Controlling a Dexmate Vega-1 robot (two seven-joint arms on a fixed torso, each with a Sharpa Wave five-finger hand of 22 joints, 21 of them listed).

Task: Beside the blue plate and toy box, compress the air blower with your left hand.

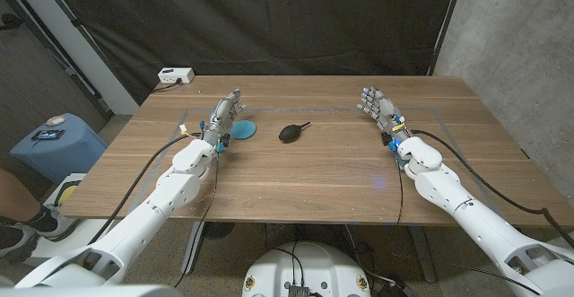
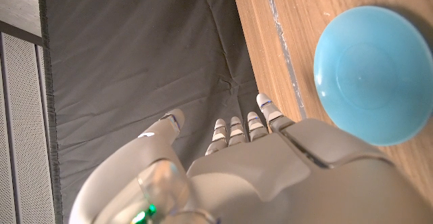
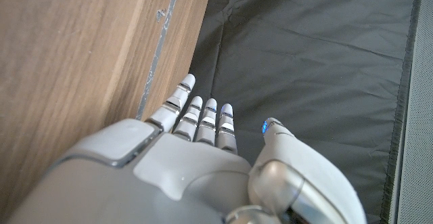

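A black air blower (image 1: 291, 133) lies on the wooden table (image 1: 305, 167) near its middle, nozzle pointing to the right. The blue plate (image 1: 242, 132) sits just to its left and appears again, round and light blue, in the left wrist view (image 2: 369, 75). My left hand (image 1: 224, 117) stands beside the plate's left side, fingers straight and apart, holding nothing; its palm shows in its own wrist view (image 2: 250, 166). My right hand (image 1: 378, 104) stands at the table's right, open and empty, with its fingers (image 3: 203, 119) stretched out. I see no toy box.
A white power strip (image 1: 175, 76) lies at the table's far left corner. A black curtain (image 1: 269, 19) hangs behind the table. A blue container (image 1: 49, 144) stands on the floor to the left, and a person's leg (image 1: 13, 198) shows at the left edge.
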